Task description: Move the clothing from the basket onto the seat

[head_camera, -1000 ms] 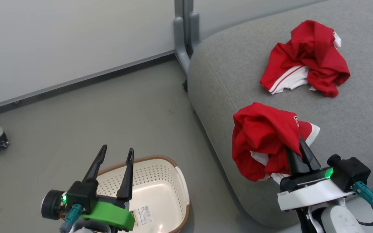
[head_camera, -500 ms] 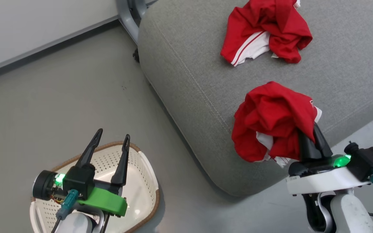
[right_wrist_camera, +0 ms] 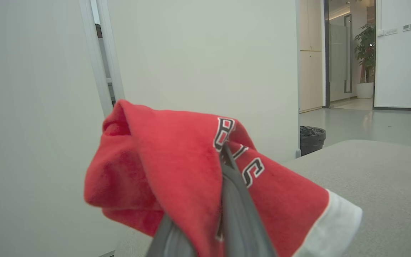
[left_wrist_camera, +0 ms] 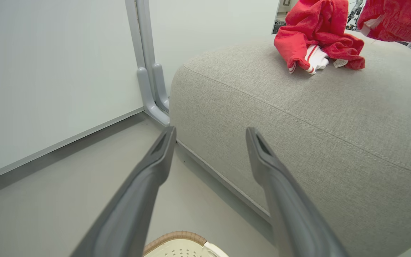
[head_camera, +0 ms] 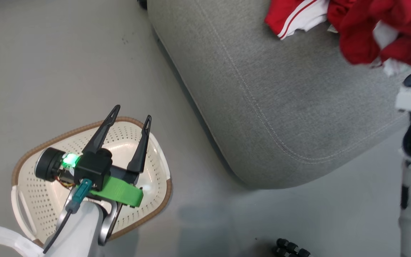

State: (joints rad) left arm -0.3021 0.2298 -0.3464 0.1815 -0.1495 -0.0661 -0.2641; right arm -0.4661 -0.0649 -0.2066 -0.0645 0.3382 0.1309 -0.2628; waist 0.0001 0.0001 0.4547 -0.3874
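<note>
Lower left, the left tool (head_camera: 133, 111) gapes over a cream perforated plastic basket (head_camera: 34, 200). Upper right, the right tool (right_wrist_camera: 227, 157) clamps a red fabric garment (head_camera: 359, 39) above the light-grey fabric seat (head_camera: 280, 107).

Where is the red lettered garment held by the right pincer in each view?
Head view: lettered garment at the top right edge, over the sofa cushion.
Left wrist view: lettered garment top right corner, above the cushion.
Right wrist view: lettered garment centre, in the right pincer.
Shared landmark: the grey sofa cushion.
</note>
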